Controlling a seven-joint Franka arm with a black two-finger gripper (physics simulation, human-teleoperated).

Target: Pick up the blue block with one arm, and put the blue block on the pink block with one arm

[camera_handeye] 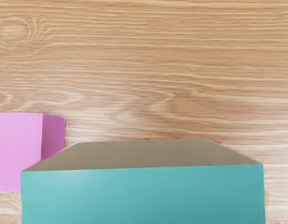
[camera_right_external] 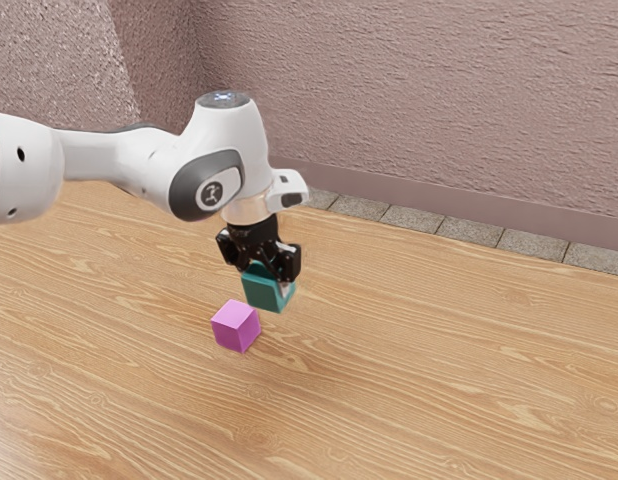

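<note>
Exterior: end effector (camera_right_external: 269, 276) around teal block (camera_right_external: 261, 292)

No legible text, numbers or brand names. Round emblem (camera_right_external: 207, 190) on arm joint cover (camera_right_external: 221, 172): pale symbol on dark disc, not readable as characters.

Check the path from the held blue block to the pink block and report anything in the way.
Nothing visible blocks it. The gripper is shut on the blue block, which hangs beside the pink block, toward the exterior view's right; only bare table lies between them.
</note>
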